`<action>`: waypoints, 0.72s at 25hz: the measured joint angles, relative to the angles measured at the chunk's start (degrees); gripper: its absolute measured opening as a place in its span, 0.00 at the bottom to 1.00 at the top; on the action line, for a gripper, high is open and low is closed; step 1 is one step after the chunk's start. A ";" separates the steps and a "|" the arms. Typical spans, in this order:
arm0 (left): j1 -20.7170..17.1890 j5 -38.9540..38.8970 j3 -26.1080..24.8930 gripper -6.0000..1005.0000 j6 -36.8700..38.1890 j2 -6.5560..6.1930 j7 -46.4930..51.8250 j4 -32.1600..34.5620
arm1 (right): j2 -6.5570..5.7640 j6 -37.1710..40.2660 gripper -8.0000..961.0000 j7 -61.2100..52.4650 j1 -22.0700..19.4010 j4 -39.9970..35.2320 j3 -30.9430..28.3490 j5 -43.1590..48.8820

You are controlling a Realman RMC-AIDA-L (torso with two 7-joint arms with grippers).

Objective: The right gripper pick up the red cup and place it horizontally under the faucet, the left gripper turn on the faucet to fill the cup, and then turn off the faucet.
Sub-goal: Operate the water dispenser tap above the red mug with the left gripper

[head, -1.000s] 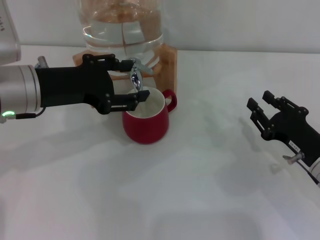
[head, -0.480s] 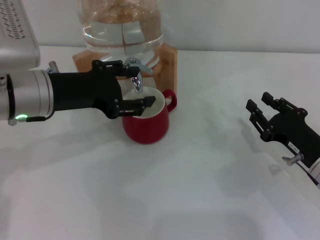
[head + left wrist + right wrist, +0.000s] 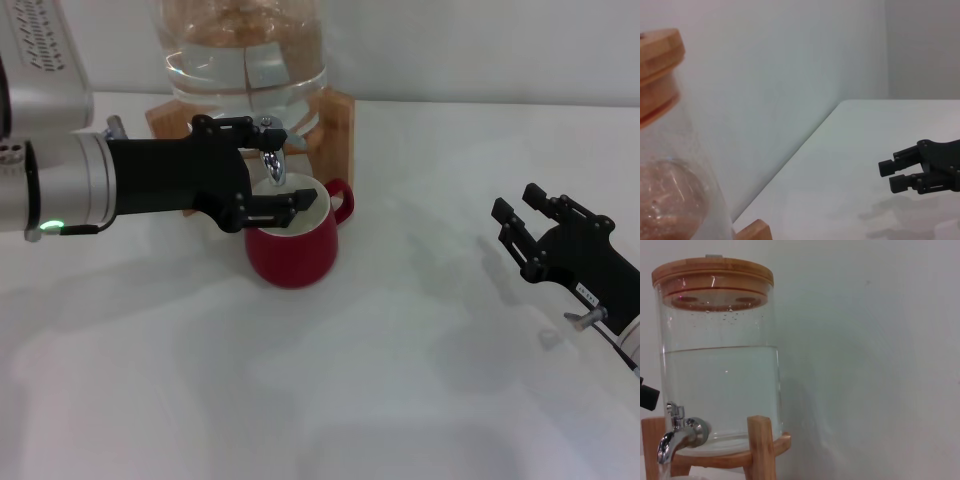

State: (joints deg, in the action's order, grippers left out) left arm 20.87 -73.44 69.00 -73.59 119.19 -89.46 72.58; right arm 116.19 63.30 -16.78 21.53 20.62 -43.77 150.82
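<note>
Upright, red cup [image 3: 292, 245] stands beneath faucet [image 3: 271, 160] of water-filled jar [image 3: 720, 385].

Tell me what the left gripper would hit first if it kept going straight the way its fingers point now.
Most likely the faucet: the left gripper points to the robot's right with the spout between its open fingers, just above the red cup. Depth is unclear, so it might graze the cup's rim instead.
</note>
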 joint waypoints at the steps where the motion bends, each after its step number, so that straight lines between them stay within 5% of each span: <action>1: 0.47 0.18 0.00 0.75 0.03 -0.03 -0.04 -0.48 | 0.00 0.01 0.44 0.00 0.01 0.01 0.00 -0.01; 18: 4.55 0.26 -0.30 0.75 0.73 -0.10 -2.20 -5.33 | 0.00 0.20 0.44 0.00 0.28 0.04 -0.13 -0.27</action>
State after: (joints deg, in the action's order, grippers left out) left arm 25.42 -73.18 68.70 -72.86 119.09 -91.67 67.26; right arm 116.19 63.50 -16.78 21.81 20.65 -43.90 150.55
